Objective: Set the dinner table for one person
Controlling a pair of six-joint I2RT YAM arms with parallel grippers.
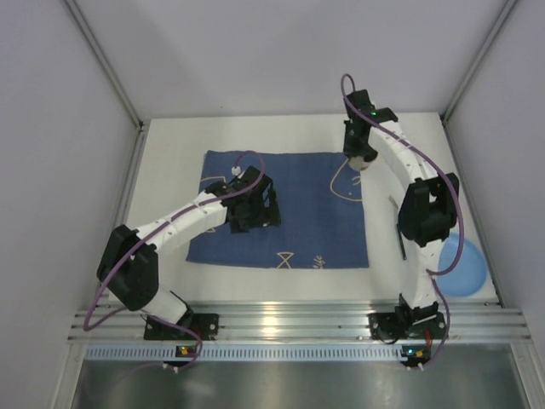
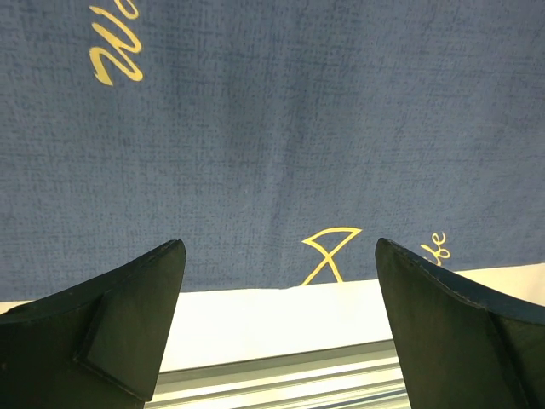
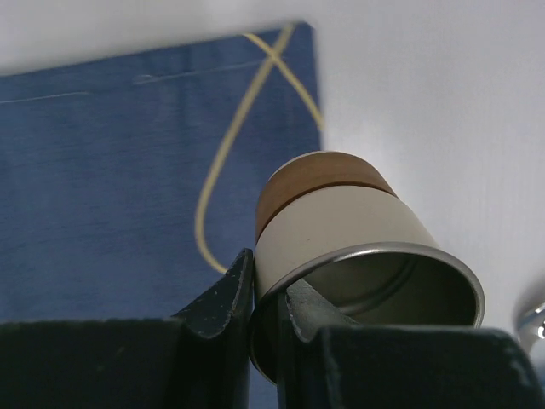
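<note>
The dinner table [image 1: 170,170] is a white top with a dark blue cloth mat [image 1: 315,221] on it. My right gripper [image 1: 359,158] is at the mat's far right corner, shut on the rim of a cream cup with a brown base [image 3: 341,221]. One finger is outside the wall and one inside the metal-lined mouth [image 3: 271,273]. The cup's base points down over the edge of the mat [image 3: 102,170] and the bare table [image 3: 426,85]. My left gripper [image 1: 255,213] hangs open and empty over the mat's left half [image 2: 279,247].
A light blue plate [image 1: 460,266] lies at the near right, partly under the right arm. A thin dark utensil-like strip [image 1: 400,239] lies right of the mat. A shiny metal edge [image 3: 532,319] shows beside the cup. Aluminium rails [image 2: 281,375] run along the near table edge.
</note>
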